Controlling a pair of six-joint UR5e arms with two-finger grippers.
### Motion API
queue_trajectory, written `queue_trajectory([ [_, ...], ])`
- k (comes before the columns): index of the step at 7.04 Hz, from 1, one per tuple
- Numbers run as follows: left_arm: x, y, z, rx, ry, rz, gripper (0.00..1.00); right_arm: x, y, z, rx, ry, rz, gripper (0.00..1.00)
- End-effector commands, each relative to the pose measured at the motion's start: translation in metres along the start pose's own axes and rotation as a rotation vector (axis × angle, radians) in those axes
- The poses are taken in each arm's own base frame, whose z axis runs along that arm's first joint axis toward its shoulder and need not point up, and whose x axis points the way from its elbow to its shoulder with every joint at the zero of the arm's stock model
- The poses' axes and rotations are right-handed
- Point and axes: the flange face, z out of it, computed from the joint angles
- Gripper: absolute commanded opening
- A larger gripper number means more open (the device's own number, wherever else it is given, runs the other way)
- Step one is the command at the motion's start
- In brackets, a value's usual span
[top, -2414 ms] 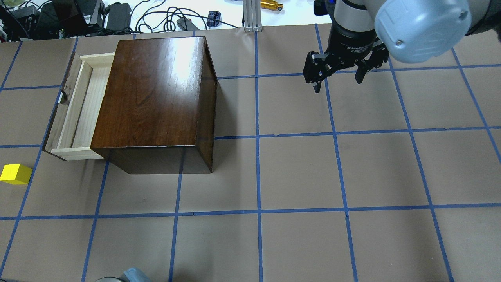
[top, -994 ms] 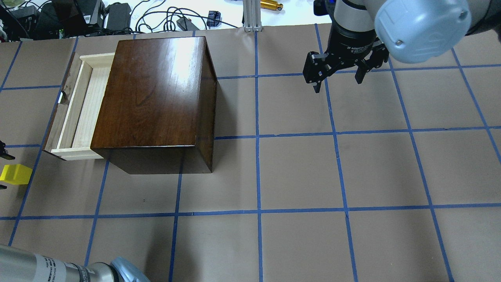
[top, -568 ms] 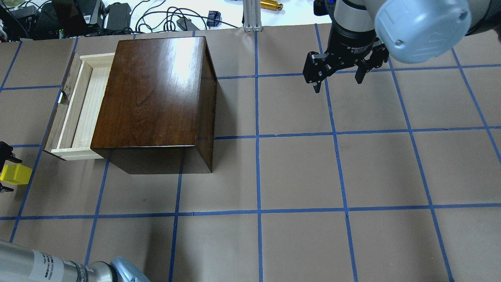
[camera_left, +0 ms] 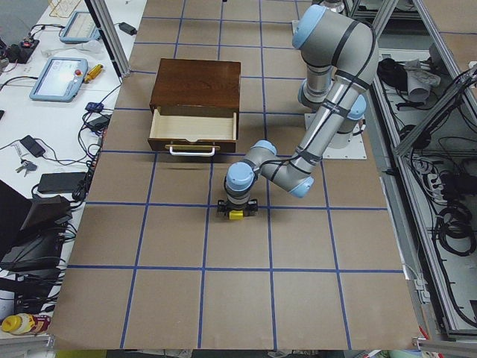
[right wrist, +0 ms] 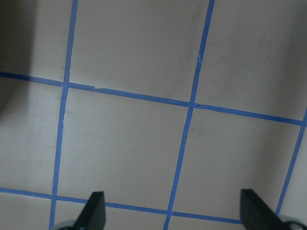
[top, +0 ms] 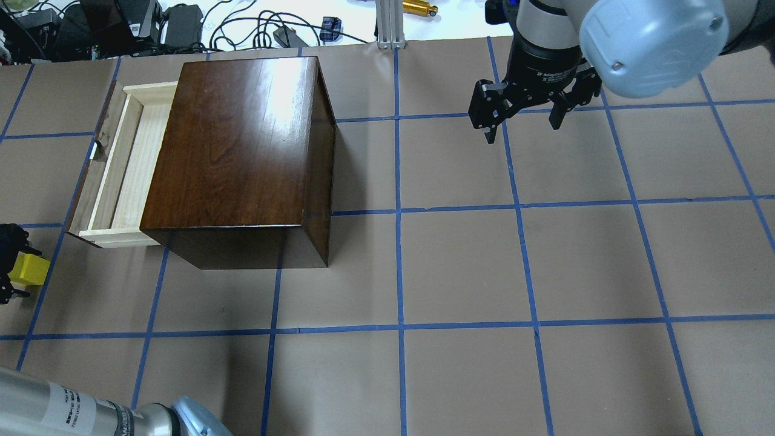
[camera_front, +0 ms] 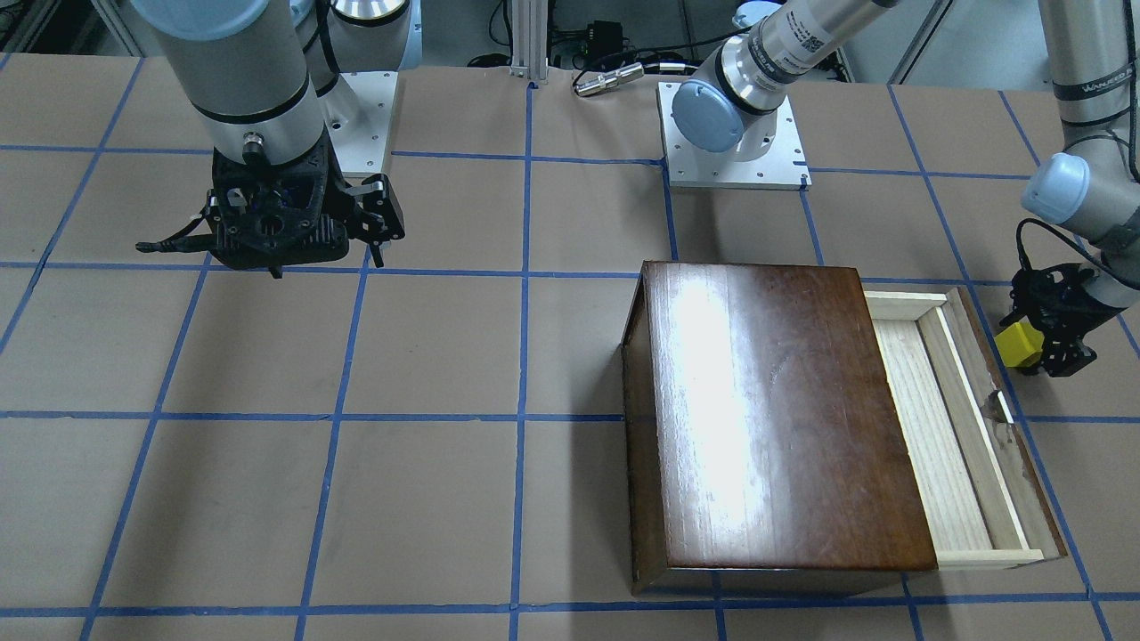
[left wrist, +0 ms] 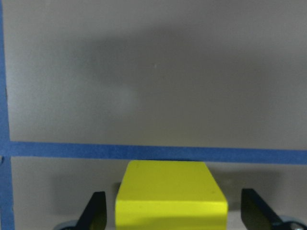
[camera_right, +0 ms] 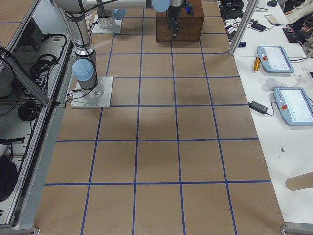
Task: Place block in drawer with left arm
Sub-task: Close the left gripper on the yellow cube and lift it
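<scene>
The yellow block [top: 28,269] sits on the brown table paper at the far left, in front of the drawer's near corner. It also shows in the front view [camera_front: 1018,345] and the left wrist view [left wrist: 170,196]. My left gripper [top: 8,264] is open and low, one finger on each side of the block, with gaps showing in the wrist view. The drawer [top: 124,163] stands pulled out of the dark wooden box [top: 242,139], and the part in view is empty. My right gripper [top: 523,132] hangs open and empty over the far right of the table.
The drawer's dark front panel [camera_front: 1002,418] carries a metal handle [camera_left: 192,150], close to the left gripper [camera_front: 1038,343]. The left arm's forearm [top: 54,412] crosses the bottom left corner. Cables and gear [top: 181,24] lie beyond the table's far edge.
My left gripper has come in from the left edge and now straddles the block. The left forearm has appeared at the bottom left. The right arm, box and drawer have not moved.
</scene>
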Motion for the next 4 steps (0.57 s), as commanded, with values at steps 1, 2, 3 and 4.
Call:
queue_trajectory([
  [1,-0.0002,0.0004,-0.0007,-0.003,-0.001,-0.001,0.06,0.0,0.0,0.0,0.0,0.0,0.001,1.0],
  [2,-0.0005,0.0009,-0.0021,-0.006,-0.003,-0.001,0.0,0.0,0.0,0.0,0.0,0.0,-0.001,1.0],
  [3,-0.0005,0.0009,-0.0013,-0.004,-0.002,-0.001,0.0,0.0,0.0,0.0,0.0,0.0,0.001,1.0],
  [4,-0.0009,0.0013,-0.0018,-0.006,-0.003,-0.001,0.0,0.0,0.0,0.0,0.0,0.0,0.001,1.0],
])
